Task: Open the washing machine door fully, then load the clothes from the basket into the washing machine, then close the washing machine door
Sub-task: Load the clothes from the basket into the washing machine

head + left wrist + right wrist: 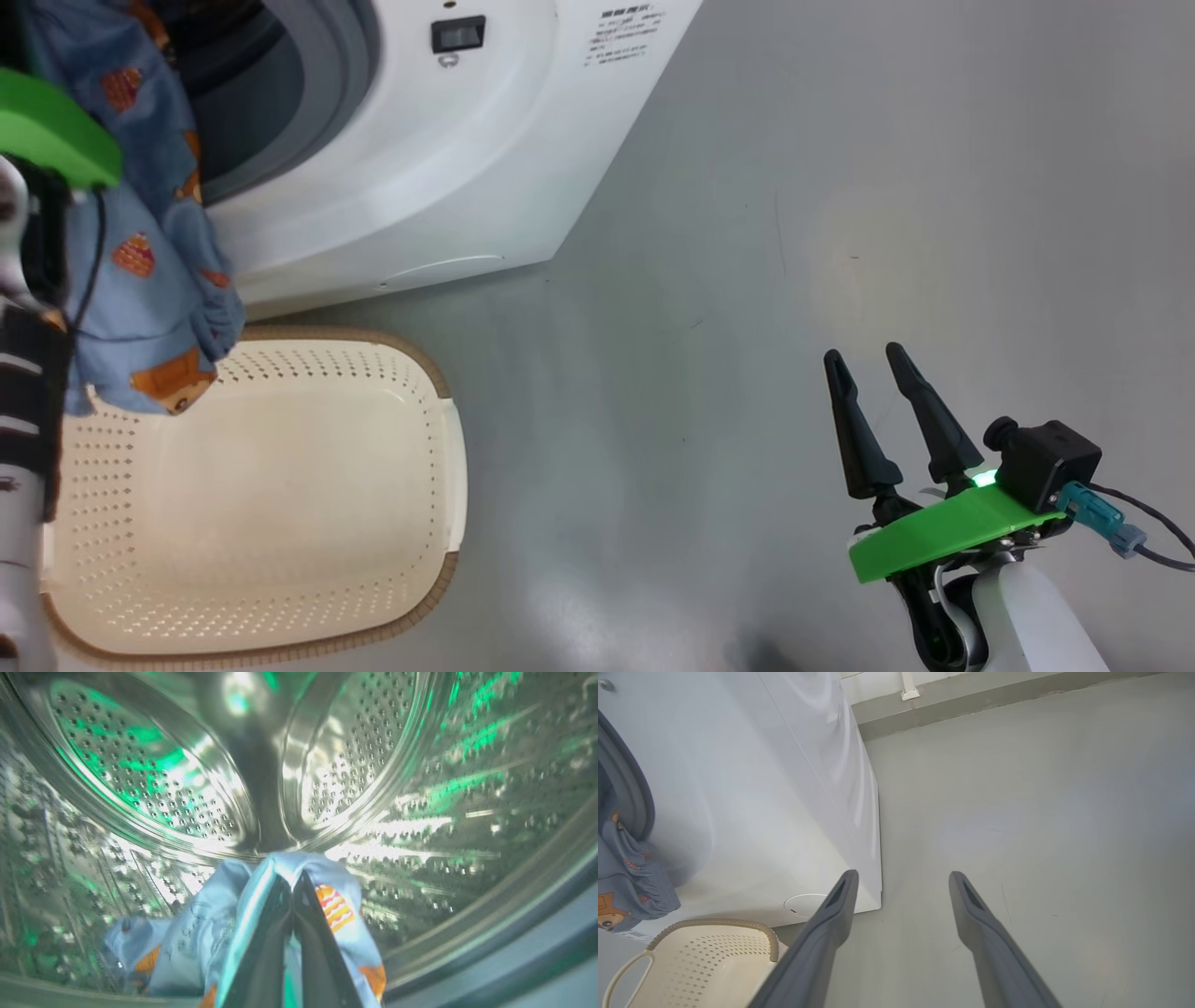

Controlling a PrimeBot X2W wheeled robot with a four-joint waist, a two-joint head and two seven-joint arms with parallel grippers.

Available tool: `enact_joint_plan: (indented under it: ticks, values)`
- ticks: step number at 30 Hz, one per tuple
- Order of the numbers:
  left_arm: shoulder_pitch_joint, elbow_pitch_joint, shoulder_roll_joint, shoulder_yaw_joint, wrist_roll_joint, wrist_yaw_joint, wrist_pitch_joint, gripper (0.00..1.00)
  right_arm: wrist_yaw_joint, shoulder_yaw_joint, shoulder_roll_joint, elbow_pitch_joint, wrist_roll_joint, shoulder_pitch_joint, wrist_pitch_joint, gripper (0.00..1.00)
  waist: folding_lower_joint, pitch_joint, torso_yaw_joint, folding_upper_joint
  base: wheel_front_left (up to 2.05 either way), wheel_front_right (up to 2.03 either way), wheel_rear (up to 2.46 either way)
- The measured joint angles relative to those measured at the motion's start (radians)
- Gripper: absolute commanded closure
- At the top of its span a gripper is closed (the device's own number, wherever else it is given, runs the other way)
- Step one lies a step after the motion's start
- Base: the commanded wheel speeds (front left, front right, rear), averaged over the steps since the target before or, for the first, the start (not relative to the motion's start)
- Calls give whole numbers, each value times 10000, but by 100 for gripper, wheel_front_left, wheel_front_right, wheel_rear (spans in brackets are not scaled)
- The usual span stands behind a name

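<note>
In the left wrist view my left gripper (293, 877) is shut on the light blue clothes (201, 942) with orange figures, inside the steel perforated drum (140, 765). From the head, the clothes (140, 280) hang from the opening of the white washing machine (448, 159), past its grey gasket (327, 84), down over the basket (448, 448). The cream basket holds nothing. My right gripper (864, 355) stands open over bare floor at the lower right, fingers apart (903, 876). The washing machine door is out of view.
Grey floor (840, 187) stretches right of the machine. My left forearm (19, 467) stands at the left edge over the basket. In the right wrist view the machine's corner (878, 900) sits near the basket rim (714, 924), with a wall base (971, 700) behind.
</note>
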Motion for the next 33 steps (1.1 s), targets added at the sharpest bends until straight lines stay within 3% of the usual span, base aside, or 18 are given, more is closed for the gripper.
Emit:
enact_joint_plan:
  ticks: [1,2,4,6,19,25,33]
  values:
    - [-24,286,2,-190,-128,0,0,87,0,2,0,12,0,0,0,0,0,-16,6,0,0,0,0]
    - [-29,487,6,-407,-184,0,0,69,0,2,0,15,2,0,0,0,0,-29,17,0,0,0,0]
    - [-57,679,8,-570,-276,0,0,52,0,2,0,17,4,1,0,0,0,-41,29,0,0,0,0]
    - [-217,1179,2,-959,-662,-2,2,0,0,-2,0,23,10,2,0,0,0,-69,57,0,0,0,0]
    - [-797,2334,21,-2847,-2167,-10,13,0,0,-21,0,48,10,6,0,0,0,-218,252,0,0,0,0]
    - [-764,1718,65,-2871,-2692,-10,10,0,0,-67,0,46,10,6,0,0,0,-258,385,0,0,0,0]
    - [13,489,75,-2151,-2518,-10,0,0,0,-178,0,46,-38,5,0,0,0,-307,606,0,0,0,0]
